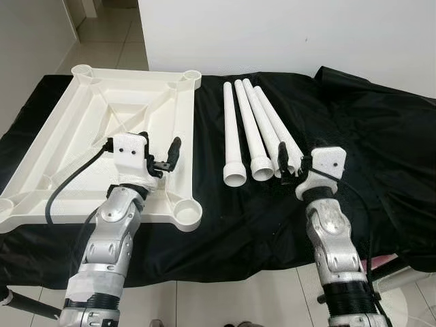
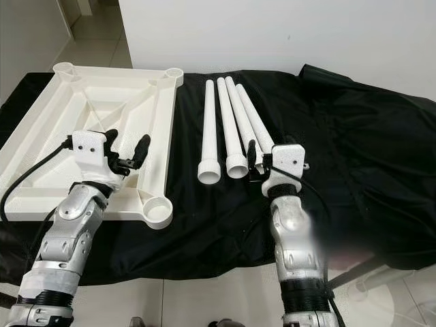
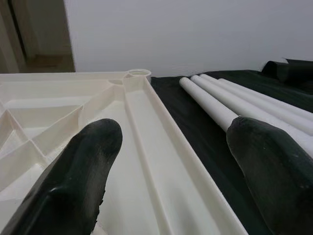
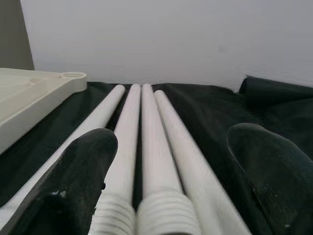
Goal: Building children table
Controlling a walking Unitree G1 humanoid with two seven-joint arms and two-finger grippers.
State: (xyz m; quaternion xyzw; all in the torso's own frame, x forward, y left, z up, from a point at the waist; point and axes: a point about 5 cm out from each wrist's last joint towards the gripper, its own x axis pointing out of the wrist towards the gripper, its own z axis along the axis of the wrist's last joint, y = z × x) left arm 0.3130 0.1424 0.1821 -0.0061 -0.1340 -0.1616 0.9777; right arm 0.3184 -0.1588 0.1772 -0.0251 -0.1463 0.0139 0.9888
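- Overhead, in the left eye view, a black cloth point(image 1: 368, 136) covers a table, creased and matte, its far right end bunched into a fold. On it lies the white plastic tabletop point(image 1: 82, 116), turned underside up, showing raised ribs and a round socket at each corner; its left corner is cut off by the frame edge.
- Just to the right of the tabletop lie four white legs point(image 1: 253, 129), smooth tubes fanned slightly, their near ends flared, with ribbed threads on the right-hand ones.
- Over the tabletop's near right part hangs the left gripper point(image 1: 163, 158), fingers spread wide, nothing between them. The right gripper point(image 1: 289, 163) sits at the near ends of the right-hand legs; its white wrist housing hides those ends in part.
- From the right eye view the same layout shows; the tabletop's near right socket point(image 2: 157, 208) is an open ring.
- Along the left wrist view, two blunt black fingers point(image 3: 73, 181) stand far apart above the tabletop's rim, blurred by closeness.
- Along the right wrist view, the fingertips point(image 4: 78, 181) straddle the legs, wide apart, gripping nothing; whether they touch the legs is hard to tell. Two threaded ends show between them.
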